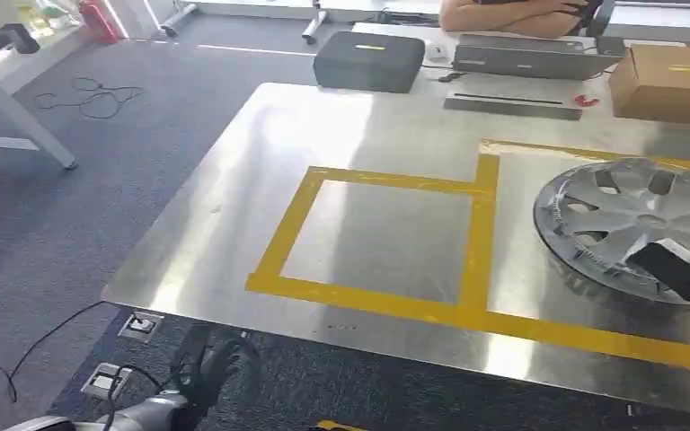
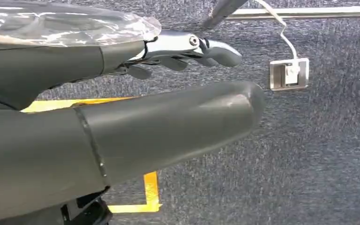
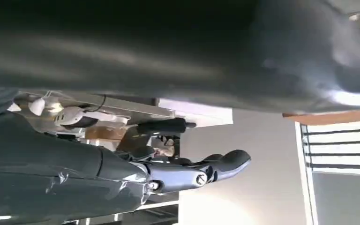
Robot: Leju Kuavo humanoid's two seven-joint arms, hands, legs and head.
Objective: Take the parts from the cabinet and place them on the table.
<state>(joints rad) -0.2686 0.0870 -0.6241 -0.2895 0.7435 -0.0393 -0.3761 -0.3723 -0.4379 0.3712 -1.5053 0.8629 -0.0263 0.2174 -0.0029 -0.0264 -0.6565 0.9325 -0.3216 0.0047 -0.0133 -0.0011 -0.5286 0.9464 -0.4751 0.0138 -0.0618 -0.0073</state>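
While the wheel cover [image 1: 633, 224] lies flat at the right edge of the tabletop [image 1: 234, 206], the right hand's hold on it is unclear.

Head view: the silver wheel cover sits inside the yellow tape lines [image 1: 472, 233], with a dark finger-like shape across its near rim, probably the right hand; the left hand [image 1: 202, 359] hangs below the near edge with nothing in it. Left wrist view: the left hand [image 2: 178, 51] is relaxed over the carpet [image 2: 318, 154], fingers loosely extended and holding nothing. Right wrist view: the right hand [image 3: 192, 171] shows extended fingers under a large dark surface; I cannot tell whether it grips anything. The cover looks light, stiff, thin plastic, smooth and somewhat slippery; the rim or a spoke opening seems best for holding.
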